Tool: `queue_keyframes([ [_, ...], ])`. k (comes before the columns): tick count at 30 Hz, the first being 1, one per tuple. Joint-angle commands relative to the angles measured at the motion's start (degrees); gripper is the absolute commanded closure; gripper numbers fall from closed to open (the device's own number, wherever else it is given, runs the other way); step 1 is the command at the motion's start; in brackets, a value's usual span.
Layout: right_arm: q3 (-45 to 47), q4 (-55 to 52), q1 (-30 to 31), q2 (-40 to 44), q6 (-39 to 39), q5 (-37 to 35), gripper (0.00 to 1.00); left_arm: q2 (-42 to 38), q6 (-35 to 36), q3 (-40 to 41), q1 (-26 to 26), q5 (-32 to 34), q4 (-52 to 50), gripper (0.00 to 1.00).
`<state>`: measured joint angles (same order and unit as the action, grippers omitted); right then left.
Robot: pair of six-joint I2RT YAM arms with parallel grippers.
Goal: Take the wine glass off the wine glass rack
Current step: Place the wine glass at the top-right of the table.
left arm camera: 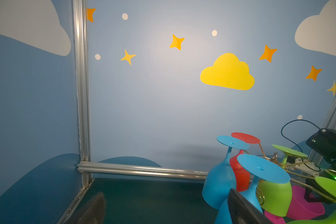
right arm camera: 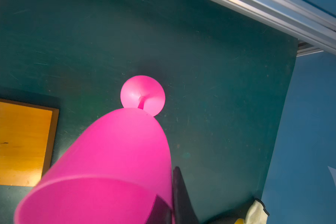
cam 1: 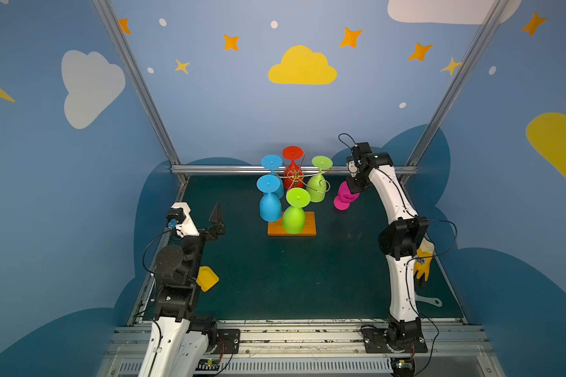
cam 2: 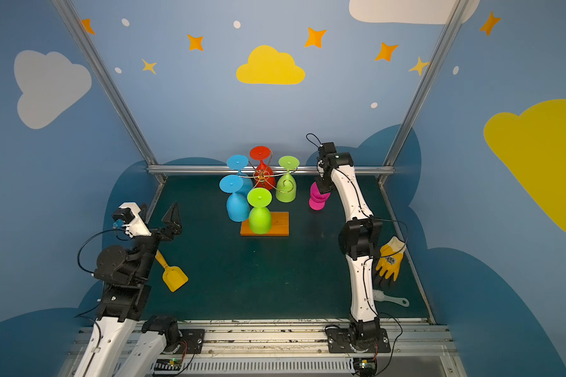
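The wine glass rack (cam 1: 295, 176) (cam 2: 263, 176) is a gold wire stand on an orange-brown wooden base (cam 1: 309, 225) (right arm camera: 17, 139), mid-table toward the back. Several glasses, blue, green and red, hang upside down on its arms. A pink wine glass (cam 1: 343, 196) (cam 2: 319, 197) (right arm camera: 114, 155) (left arm camera: 303, 203) is off the rack, to its right, foot downward close to the green mat; contact is unclear. My right gripper (cam 1: 353, 189) (right arm camera: 170, 186) is shut on its rim, one finger inside the bowl and one outside. My left gripper (cam 1: 219, 220) (left arm camera: 167, 211) stands open and empty at the left, apart from the rack.
A yellow toy shovel (cam 2: 174, 277) lies beside the left arm. A yellow work glove (cam 2: 391, 258) and a white brush (cam 2: 392, 298) lie by the right arm near the right wall. An aluminium rail (cam 1: 242, 169) runs along the back edge behind the rack.
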<state>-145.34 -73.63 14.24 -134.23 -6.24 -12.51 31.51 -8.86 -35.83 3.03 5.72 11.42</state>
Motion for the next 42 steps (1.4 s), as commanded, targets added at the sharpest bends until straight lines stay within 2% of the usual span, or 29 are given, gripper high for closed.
queue_keyframes([
  [1,-1.89,-0.49,0.0,-1.29,0.15,0.87,1.0,-0.1,-1.69,0.5,-0.92,-1.54,0.0,0.03],
  [12,-1.88,-0.03,-0.27,-2.22,1.02,3.88,1.0,-0.06,-3.75,0.77,-2.7,-3.25,0.09,0.03],
  [21,-1.89,0.23,-0.96,-2.35,2.11,6.5,0.91,-0.04,-4.63,0.94,-3.37,-3.61,-0.04,0.03],
  [30,-1.79,1.3,-2.17,-1.17,3.98,9.94,0.81,0.18,-5.14,0.94,-3.91,-3.95,0.01,0.03],
  [35,-0.95,2.85,-3.74,0.79,5.79,12.55,0.69,0.29,-5.46,1.03,-4.17,-4.13,0.01,0.03],
  [36,-0.28,3.91,-4.16,1.66,6.62,12.49,0.64,0.22,-5.55,1.03,-4.25,-4.13,0.0,0.03],
  [38,2.33,6.5,-4.92,3.9,7.89,13.62,0.6,0.32,-5.85,1.03,-4.2,-3.97,0.01,0.03],
  [42,8.99,13.86,-6.74,9.92,11.49,17.96,0.58,0.24,-6.04,1.11,-4.34,-3.96,0.0,0.03],
])
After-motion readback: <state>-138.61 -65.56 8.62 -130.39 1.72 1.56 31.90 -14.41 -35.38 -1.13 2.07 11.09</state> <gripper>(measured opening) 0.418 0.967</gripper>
